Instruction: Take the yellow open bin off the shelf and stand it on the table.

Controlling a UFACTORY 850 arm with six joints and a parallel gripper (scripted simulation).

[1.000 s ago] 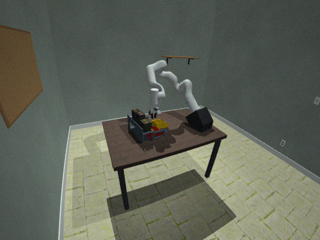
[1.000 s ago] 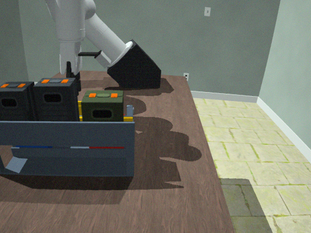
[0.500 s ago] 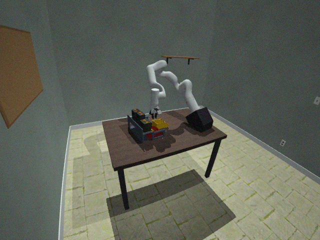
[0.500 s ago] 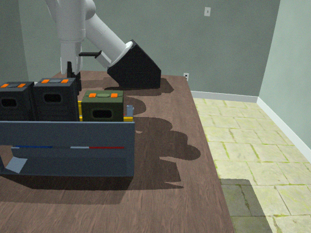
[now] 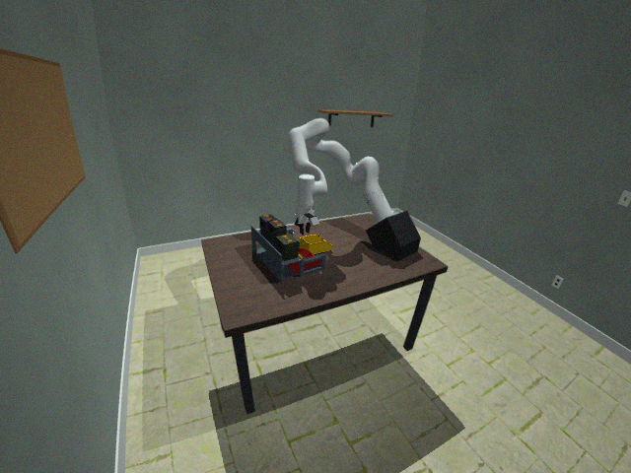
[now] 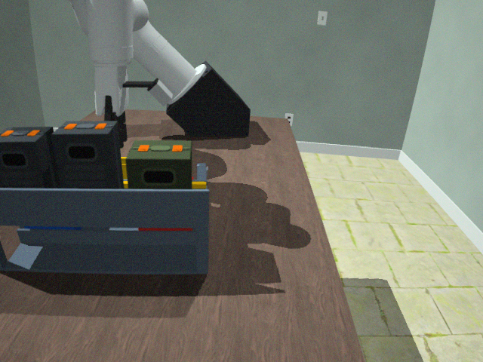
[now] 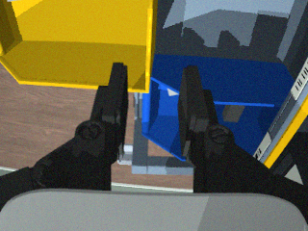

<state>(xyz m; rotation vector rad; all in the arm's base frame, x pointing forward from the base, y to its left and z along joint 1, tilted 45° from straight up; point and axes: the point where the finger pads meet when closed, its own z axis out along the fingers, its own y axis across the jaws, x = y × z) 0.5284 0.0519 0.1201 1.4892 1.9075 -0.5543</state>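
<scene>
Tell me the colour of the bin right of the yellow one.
Blue, clearest in the wrist view.

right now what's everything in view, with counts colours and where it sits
table: 1, dark brown wood, mid-room
shelf unit: 1, grey-blue, on the table
yellow bin: 1, yellow, on the shelf, open front facing the wrist camera
blue bin: 1, blue, beside the yellow one
red bin: 1, red, lower shelf
lidded boxes: 3, two black, one green, orange clips, atop the shelf
wall shelf: 1, brown, back wall
board: 1, tan, side wall
arm: 1, white, black base
end effector: 1, black, partly open, empty, astride the yellow bin's side wall
</scene>
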